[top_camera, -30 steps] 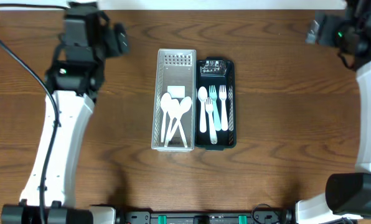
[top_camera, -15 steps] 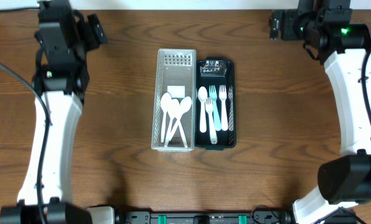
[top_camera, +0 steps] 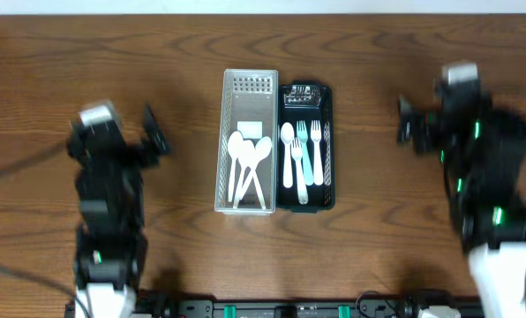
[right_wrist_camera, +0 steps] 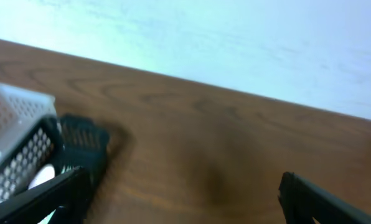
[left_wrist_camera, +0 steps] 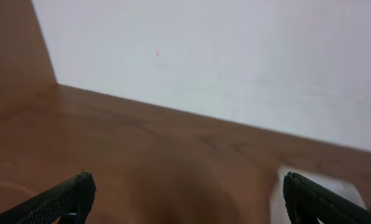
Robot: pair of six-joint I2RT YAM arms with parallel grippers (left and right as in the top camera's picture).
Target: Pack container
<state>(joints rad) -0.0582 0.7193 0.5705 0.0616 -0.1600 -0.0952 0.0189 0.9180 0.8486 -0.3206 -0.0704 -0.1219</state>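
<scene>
A white mesh container [top_camera: 248,93] holds several white spoons [top_camera: 246,159] at the table's centre. A black mesh container [top_camera: 325,190] sits against its right side and holds white and teal forks [top_camera: 307,155]. My left gripper [top_camera: 155,141] is left of the containers; its fingers are wide apart and empty in the left wrist view [left_wrist_camera: 185,202]. My right gripper [top_camera: 406,132] is right of them, open and empty in the right wrist view [right_wrist_camera: 185,199], where both containers show at the left edge, the white one [right_wrist_camera: 14,143] and the black one [right_wrist_camera: 86,146].
The brown wood table [top_camera: 157,230] carries only the two containers. A pale wall [left_wrist_camera: 235,56] stands behind its far edge. Both arms are blurred in the overhead view.
Both arms have swung down from the table's back corners toward the near side. The left gripper now sits mid-left, the right mid-right. The containers and cutlery have not moved.
</scene>
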